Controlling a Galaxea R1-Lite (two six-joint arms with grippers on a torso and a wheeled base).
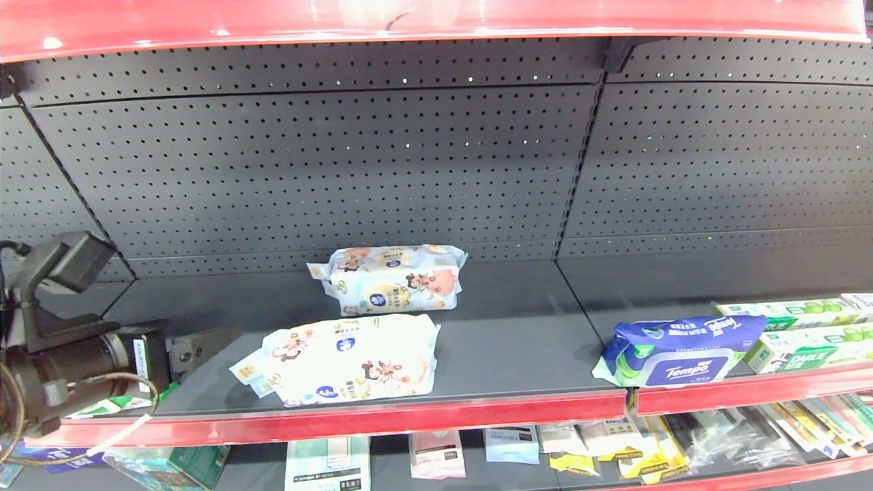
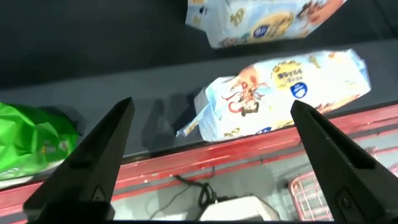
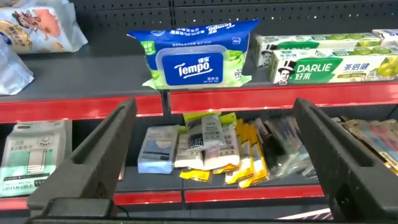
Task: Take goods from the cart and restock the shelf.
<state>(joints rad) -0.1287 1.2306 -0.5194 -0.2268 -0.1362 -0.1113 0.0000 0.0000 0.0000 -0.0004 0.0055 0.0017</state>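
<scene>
White wipes pack (image 1: 348, 359) lying flat, long axis along shelf (image 1: 518, 341) front edge

Dark shelf (image 1: 518, 348), 2 cartoon-print packs (image 1: 348, 358) mid-shelf, blue wipes pack (image 1: 675, 351), green toothpaste boxes (image 1: 798, 341) right

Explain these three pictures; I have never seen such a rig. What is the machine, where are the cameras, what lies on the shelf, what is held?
This is a two-armed robot facing a shop shelf. The wide picture is from a camera on its head; the other two are from its wrists, looking out between each gripper's dark fingers. On the dark grey shelf with a red front edge lie a white cartoon-printed soft pack in front, a second such pack behind it, a blue wipes pack and green-and-white toothpaste boxes. The left gripper and right gripper are open, holding nothing.
</scene>
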